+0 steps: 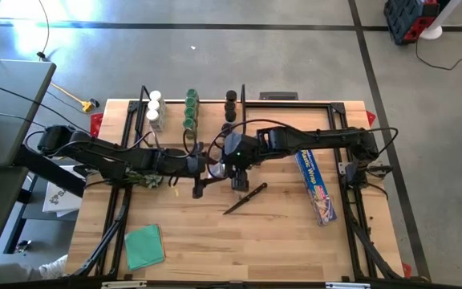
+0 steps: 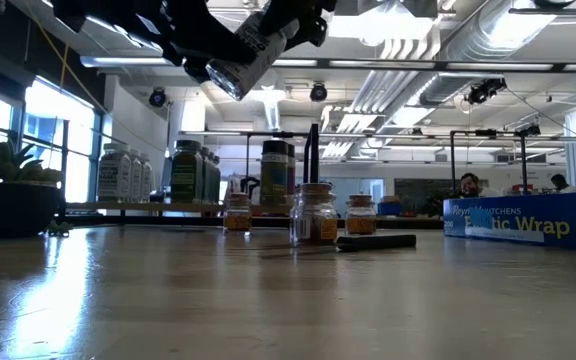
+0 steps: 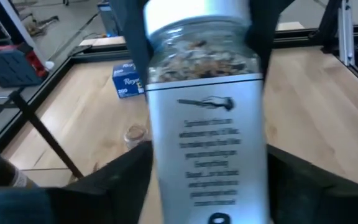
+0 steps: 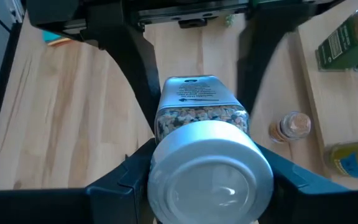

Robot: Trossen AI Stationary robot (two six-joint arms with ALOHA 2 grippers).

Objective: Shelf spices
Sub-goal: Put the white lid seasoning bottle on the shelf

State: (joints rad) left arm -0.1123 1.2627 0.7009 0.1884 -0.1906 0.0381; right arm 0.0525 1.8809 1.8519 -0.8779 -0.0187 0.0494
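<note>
You have a spice jar (image 4: 202, 102) up in the air over the middle of the desk (image 1: 215, 241). It lies on its side between the two arms. The right pincer (image 4: 207, 149) pinches it around the white cap (image 4: 211, 177). The left pincer (image 3: 208, 149) sits around the jar's body, one finger on each side. You cannot tell if it is squeezing or not.

The shelf (image 2: 88, 206) runs along the far edge of the desk, at about 12 o'clock from the jar. White-capped jars (image 1: 155, 108), green-capped jars (image 1: 189, 110) and black-capped jars (image 1: 231, 103) already stand on it in rows. A few small jars (image 2: 313, 215) wait on the desk below the arms.

The jar looks hard and smooth, so it will likely be slippery. It is probably glass and could break if it falls. It is full of bits, so it may be a little heavy for its size. The cap end is narrow and round, so a hold there could twist or slide. The flat-sided body with the label looks like the safer place to grab. Make sure one pincer holds tight before the other lets go.

The knife (image 1: 245, 198) and the blue wrap box (image 1: 315, 186) lie at about 4 o'clock from the jar. Leave them alone.
</note>
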